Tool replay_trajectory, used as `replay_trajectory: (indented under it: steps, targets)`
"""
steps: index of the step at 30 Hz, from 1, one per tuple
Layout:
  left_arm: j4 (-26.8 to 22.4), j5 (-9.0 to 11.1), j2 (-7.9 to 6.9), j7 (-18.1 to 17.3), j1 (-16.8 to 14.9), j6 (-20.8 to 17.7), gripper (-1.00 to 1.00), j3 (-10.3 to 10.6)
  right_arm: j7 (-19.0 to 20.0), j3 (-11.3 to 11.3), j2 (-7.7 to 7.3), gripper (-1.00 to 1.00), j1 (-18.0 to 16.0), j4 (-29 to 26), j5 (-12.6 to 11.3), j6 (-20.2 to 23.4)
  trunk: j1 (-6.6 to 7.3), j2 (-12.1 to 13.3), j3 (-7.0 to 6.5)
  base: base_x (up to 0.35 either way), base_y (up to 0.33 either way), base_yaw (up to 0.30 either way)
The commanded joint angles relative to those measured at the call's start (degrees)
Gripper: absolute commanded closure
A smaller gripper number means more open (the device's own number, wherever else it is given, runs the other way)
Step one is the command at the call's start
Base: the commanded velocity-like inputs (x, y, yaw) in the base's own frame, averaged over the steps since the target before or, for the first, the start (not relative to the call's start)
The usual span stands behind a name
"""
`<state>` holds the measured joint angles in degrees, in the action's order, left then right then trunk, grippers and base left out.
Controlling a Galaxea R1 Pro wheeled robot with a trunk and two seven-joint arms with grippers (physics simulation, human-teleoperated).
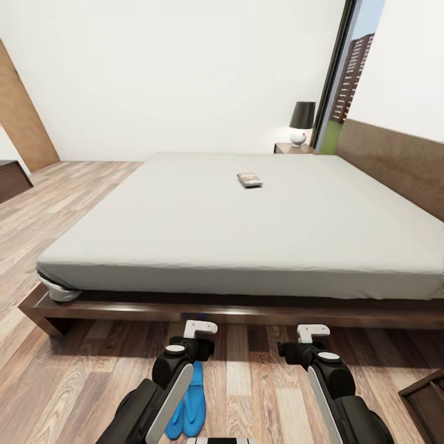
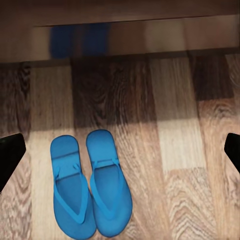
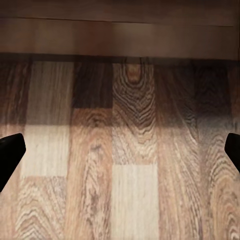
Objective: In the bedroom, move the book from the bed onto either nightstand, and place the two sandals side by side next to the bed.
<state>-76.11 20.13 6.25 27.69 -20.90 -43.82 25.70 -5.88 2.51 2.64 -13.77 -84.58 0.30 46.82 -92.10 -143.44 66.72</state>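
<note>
The two arms sit nearest the head camera, low in the frame, both aimed at the plank floor (image 1: 259,376) in front of the bed (image 1: 246,234). The left gripper (image 1: 198,328) and the right gripper (image 1: 313,333) hang above the floor just short of the bed's dark wooden side rail. In each wrist view the dark fingertips stand at opposite edges of the picture, so both sets of jaws are spread wide and hold nothing.

The bed is the largest item: an off-white mattress on a low brown frame, with the headboard along the robot's right. A nightstand (image 1: 295,148) stands at the far corner by the headboard and carries a dark-shaded lamp (image 1: 302,122).

The two sandals (image 2: 90,185) lie flat on the floor under the left arm, side by side and touching along their inner edges, with their long axes pointing toward the bed rail. This part of the task appears complete.

The book (image 1: 250,179) lies flat on the mattress, well apart from both grippers, ahead of them and past the middle of the bed, roughly between the two arms and slightly toward the right one. Its long axis runs roughly away from the robot. Judged from this position, the book is beyond easy arm reach, and the robot would need to move closer first.
</note>
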Motion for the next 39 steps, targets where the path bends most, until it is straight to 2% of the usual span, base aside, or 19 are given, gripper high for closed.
replay_trajectory:
  steps: [1, 39]
  targets:
    - [-0.1, 0.6, -0.01, 0.6, 0.0, -0.1, -1.00, 0.1, -0.3, 0.1, 0.00, -1.00, 0.0, -0.1, 0.0, 0.3, 0.03, 0.0, -0.18, 0.000, 0.000, 0.000]
    - [-0.2, 0.5, -0.01, 0.4, 0.1, 0.1, -1.00, 0.3, -0.3, 0.1, 0.13, -1.00, 0.0, -0.2, 0.1, 0.3, 0.03, 0.0, -0.18, 0.000, 0.000, 0.000]
